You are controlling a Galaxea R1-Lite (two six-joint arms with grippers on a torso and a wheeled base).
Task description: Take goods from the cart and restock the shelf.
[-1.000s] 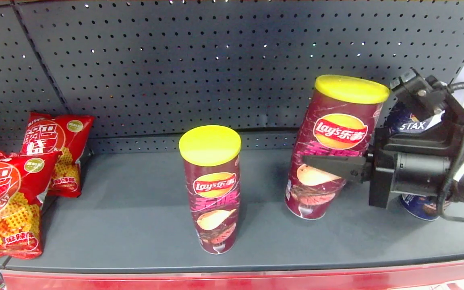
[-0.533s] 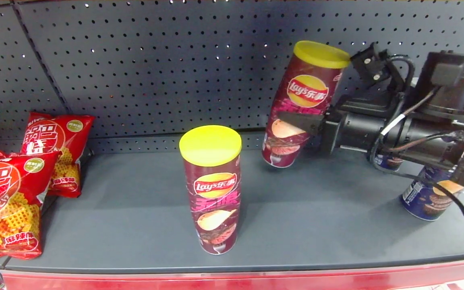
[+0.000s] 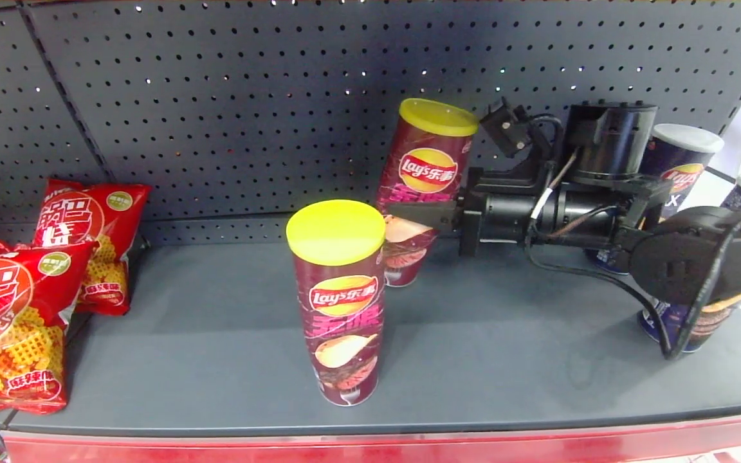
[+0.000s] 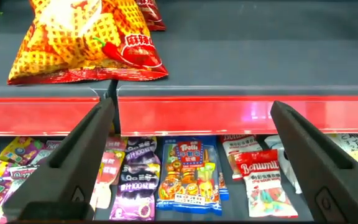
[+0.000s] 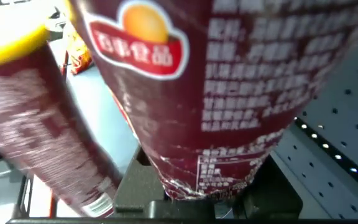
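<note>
Red snack bags [image 3: 17,315] are lying at the left end of the shelf [image 3: 505,360], blue cans [image 3: 686,161] at the right end. An upright chip can [image 3: 338,302] is standing toward the front edge, partly covering the tilted chip can [image 3: 427,167] near the back edge. The right gripper [image 3: 412,215] is clamping the tilted can's middle. The left gripper [image 4: 191,155] is hanging before the red front edge, jaws wide apart, empty.

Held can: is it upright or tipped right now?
Tipped: the can in the right gripper leans, lid farther right than its base.
</note>
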